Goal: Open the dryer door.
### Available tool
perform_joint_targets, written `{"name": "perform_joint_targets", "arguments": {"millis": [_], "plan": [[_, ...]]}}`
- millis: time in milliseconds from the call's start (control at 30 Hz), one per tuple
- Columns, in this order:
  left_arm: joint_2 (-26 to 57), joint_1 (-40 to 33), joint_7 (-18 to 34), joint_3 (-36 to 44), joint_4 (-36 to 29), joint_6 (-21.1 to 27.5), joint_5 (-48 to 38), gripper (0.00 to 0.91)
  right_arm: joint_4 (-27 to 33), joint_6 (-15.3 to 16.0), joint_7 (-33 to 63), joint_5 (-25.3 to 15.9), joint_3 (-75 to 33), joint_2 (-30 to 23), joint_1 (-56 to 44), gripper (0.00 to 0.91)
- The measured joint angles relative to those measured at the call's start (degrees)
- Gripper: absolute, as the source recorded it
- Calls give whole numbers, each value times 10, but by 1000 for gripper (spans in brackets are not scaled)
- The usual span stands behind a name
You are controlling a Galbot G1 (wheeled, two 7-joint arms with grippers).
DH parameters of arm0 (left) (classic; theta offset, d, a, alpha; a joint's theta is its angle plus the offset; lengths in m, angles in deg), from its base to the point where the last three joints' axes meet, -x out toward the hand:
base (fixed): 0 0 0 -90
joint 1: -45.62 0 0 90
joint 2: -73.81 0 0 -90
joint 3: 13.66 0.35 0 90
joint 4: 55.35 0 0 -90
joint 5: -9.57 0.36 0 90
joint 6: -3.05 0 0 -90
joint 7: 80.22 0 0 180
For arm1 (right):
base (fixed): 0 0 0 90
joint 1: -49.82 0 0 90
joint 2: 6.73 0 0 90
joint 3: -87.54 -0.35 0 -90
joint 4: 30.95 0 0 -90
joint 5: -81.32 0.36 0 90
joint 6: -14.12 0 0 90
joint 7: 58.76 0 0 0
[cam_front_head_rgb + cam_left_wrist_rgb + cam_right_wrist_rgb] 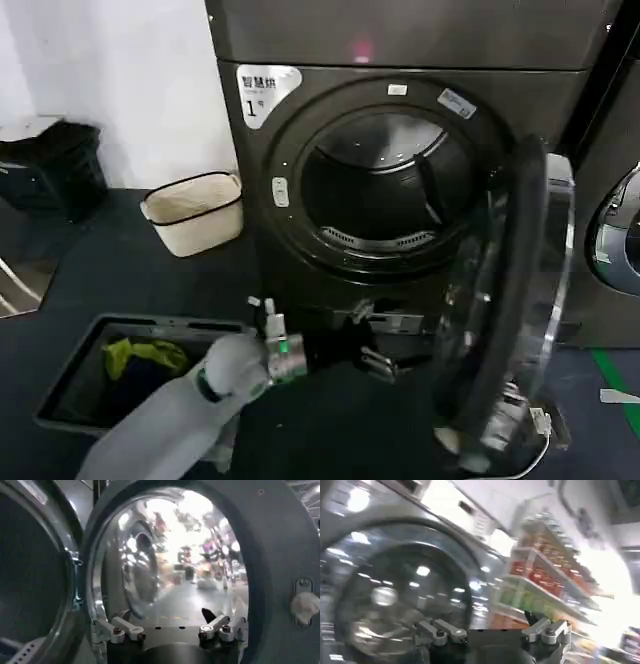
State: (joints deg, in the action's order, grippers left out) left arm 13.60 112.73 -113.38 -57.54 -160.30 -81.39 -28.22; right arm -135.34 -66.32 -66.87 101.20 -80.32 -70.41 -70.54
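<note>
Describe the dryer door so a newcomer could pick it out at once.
Find the dark grey machine with the white "1" label at its upper left corner. The dryer door hangs at its right side, swung wide open and seen nearly edge-on beside the exposed drum opening. Unlike the neighbouring machine's door, which sits flat against its front, this one stands out into the room.

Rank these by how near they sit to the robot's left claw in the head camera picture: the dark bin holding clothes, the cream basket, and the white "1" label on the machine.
Measured from the left gripper, low in front of the drum:
1. The dark bin with clothes, on the floor to its left.
2. The cream basket, farther back by the wall, left of the machine.
3. The white "1" label, high on the machine's upper left corner.
</note>
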Motion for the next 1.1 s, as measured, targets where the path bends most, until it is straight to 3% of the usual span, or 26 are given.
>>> {"name": "perform_joint_targets", "arguments": {"millis": [367, 1100], "plan": [[-70, -70, 12, 103, 48, -13, 19, 907, -3, 45, 86, 26, -103, -5, -43, 907], [-296, -177, 29, 175, 240, -24, 73, 907, -2, 41, 68, 32, -182, -10, -67, 907]]}}
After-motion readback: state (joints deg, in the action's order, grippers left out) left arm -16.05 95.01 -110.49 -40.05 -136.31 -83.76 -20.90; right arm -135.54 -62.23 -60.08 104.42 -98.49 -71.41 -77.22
